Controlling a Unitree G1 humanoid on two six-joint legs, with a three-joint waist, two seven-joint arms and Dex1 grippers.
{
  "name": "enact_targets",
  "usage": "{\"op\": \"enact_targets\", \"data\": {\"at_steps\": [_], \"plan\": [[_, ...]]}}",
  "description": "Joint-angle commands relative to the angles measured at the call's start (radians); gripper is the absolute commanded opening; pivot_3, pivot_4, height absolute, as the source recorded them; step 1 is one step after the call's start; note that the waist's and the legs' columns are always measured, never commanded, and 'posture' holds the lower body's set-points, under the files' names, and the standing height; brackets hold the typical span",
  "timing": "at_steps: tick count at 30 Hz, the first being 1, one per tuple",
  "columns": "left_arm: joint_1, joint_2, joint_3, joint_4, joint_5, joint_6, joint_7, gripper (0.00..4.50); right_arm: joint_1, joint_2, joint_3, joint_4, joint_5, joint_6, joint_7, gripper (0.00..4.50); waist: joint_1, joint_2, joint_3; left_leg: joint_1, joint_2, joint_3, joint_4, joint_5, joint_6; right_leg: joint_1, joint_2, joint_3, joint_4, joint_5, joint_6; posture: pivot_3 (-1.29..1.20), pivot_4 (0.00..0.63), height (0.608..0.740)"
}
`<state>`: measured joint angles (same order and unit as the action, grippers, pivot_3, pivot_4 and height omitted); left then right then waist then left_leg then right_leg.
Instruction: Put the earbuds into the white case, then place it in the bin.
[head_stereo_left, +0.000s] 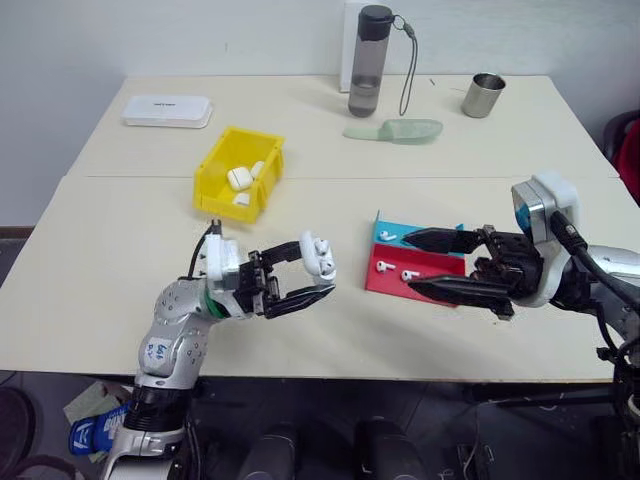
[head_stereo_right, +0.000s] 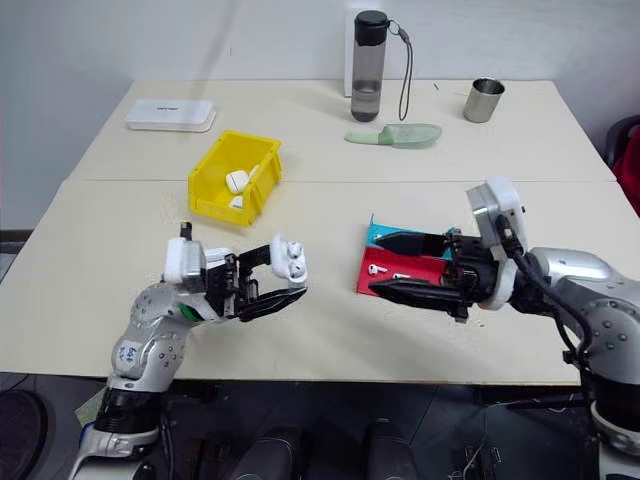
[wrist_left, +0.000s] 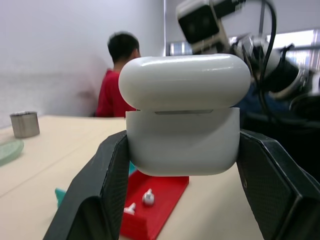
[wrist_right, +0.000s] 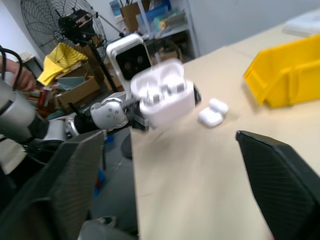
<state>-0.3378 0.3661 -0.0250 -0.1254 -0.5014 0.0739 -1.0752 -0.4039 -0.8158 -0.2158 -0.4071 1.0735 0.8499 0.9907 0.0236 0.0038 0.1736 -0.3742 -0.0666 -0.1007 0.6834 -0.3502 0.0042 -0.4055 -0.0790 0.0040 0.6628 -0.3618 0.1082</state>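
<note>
White case (head_stereo_left: 317, 256) sits clamped in the left gripper (head_stereo_left: 303, 277), lid up, with earbuds seated inside as the right wrist view shows. The right gripper (head_stereo_left: 420, 263) hangs wide and empty over the red-and-blue tray (head_stereo_left: 385, 270), where more earbuds (head_stereo_left: 408, 272) lie. Closing the lid and carrying it to the yellow bin (head_stereo_left: 215, 175) remain. Whether both sockets are filled is blurred.

Silver-grey jointed left arm (head_stereo_left: 170, 335), green ring behind white wrist block. Right arm (head_stereo_left: 600, 270) silver, black cables looped. Both grippers fitted with black fingers.
</note>
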Motion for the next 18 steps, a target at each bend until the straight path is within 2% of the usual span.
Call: {"op": "enact_targets", "data": {"at_steps": [1, 9, 12, 15, 18], "plan": [[-0.045, 0.042, -0.071, 0.005, 0.121, 0.0, 0.024, 2.77, -0.036, 0.01, 0.065, -0.065, -0.081, -0.079, 0.032, 2.84, 0.0, 0.0, 0.0, 0.0, 0.0, 0.0, 0.0, 0.0, 0.0, 0.0, 0.0, 0.0, 0.0, 0.0, 0.0, 0.0, 0.15, 0.74], [-0.125, 0.063, -0.167, -0.007, 0.221, 0.07, 0.06, 2.77, -0.205, 0.105, 0.297, -0.089, -0.212, -0.054, -0.036, 0.02, -0.003, 0.0, 0.0, 0.0, 0.0, 0.0, -0.001, 0.0, 0.0, -0.002, 0.0, 0.0, 0.0, 0.0, 0.0, 0.0, 0.15, 0.74], [-0.131, 0.061, -0.173, -0.008, 0.223, 0.076, 0.063, 2.77, -0.237, 0.124, 0.343, -0.082, -0.248, -0.04, -0.057, 0.02, -0.003, 0.0, 0.0, 0.0, 0.0, -0.001, -0.001, 0.0, 0.0, -0.002, 0.0, 0.0, 0.0, 0.0, 0.0, 0.0, 0.15, 0.74], [-0.124, 0.062, -0.167, -0.015, 0.215, 0.065, 0.054, 2.77, -0.234, 0.091, 0.371, -0.082, -0.288, -0.024, -0.04, 0.02, 0.001, 0.0, 0.0, -0.001, 0.0, -0.001, -0.001, 0.0, 0.0, -0.002, -0.001, -0.001, 0.0, 0.0, 0.0, 0.0, 0.15, 0.74], [-0.104, 0.065, -0.144, -0.029, 0.188, 0.064, 0.051, 2.77, -0.18, 0.033, 0.345, -0.065, -0.323, -0.047, 0.0, 0.02, 0.002, -0.001, 0.0, -0.001, -0.001, -0.002, -0.001, 0.0, 0.0, -0.002, -0.001, -0.001, 0.0, 0.0, 0.0, 0.0, 0.15, 0.74]]}}
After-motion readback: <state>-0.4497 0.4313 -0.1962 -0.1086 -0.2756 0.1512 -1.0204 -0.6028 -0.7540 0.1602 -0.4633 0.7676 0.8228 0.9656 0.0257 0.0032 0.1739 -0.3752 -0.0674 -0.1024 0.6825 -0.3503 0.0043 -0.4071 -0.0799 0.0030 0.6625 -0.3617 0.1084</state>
